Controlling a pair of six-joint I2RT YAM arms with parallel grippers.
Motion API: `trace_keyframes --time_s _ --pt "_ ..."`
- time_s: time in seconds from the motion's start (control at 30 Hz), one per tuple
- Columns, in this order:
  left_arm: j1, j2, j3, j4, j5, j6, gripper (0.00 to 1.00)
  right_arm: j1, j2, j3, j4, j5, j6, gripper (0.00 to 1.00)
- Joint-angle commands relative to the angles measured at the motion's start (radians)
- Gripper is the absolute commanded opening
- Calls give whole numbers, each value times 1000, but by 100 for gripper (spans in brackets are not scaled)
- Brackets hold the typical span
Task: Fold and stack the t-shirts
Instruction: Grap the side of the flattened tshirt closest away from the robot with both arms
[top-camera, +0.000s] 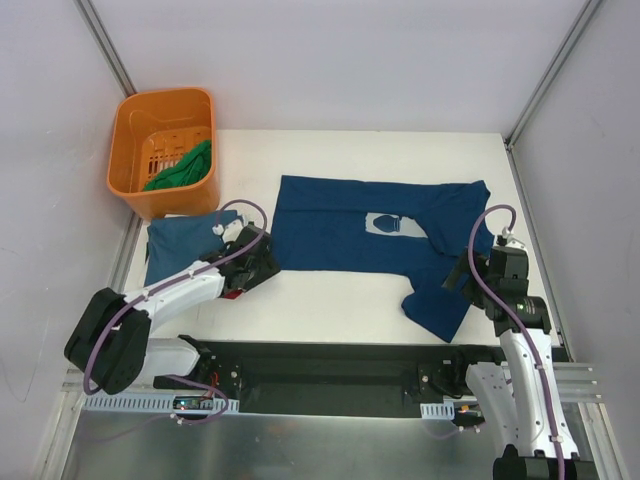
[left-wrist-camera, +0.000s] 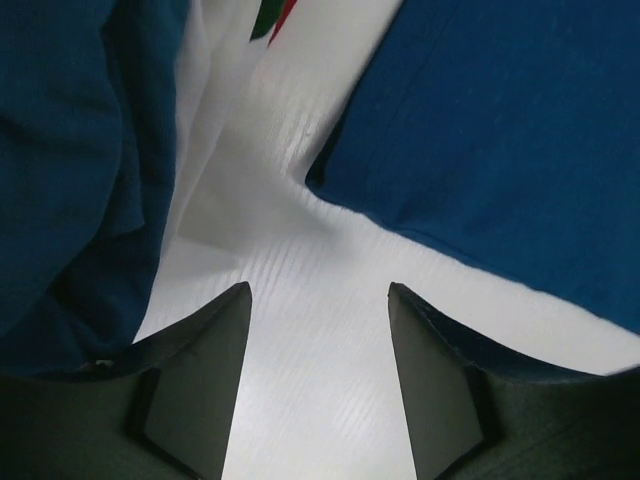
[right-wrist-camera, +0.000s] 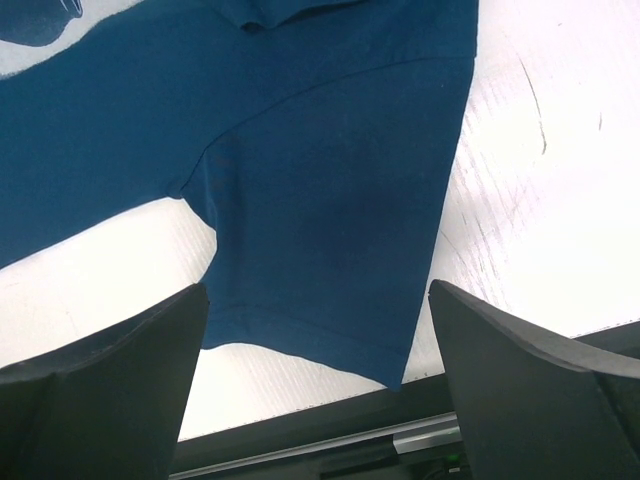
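Navy t-shirt (top-camera: 330, 225) is lying partly folded mid-worktop, far side already folded in. Left end effector (left-wrist-camera: 318, 300) and right end effector (right-wrist-camera: 320, 300) are hovering open, empty (right over the near-right sleeve (right-wrist-camera: 330, 200)). Folded blue t-shirt (top-camera: 178, 248) is on top of the stack at the left edge.

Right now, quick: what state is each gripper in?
Left gripper: open, holding nothing.
Right gripper: open, holding nothing, above the navy t-shirt.
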Motion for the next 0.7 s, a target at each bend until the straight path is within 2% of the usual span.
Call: trace_keyframes --time_s 0.0,0.1,0.3,0.67 --pt "-7 70 70 28 -83 -74 53 0 13 -5 33 0 5 96" --pt "-7 117 93 30 -108 -107 50 0 21 -7 36 3 2 96" --pt "-2 188 104 34 -131 -176 37 0 38 -11 39 -6 -2 96" --pt "29 261 102 63 -94 -192 29 0 65 -13 33 -34 -4 96"
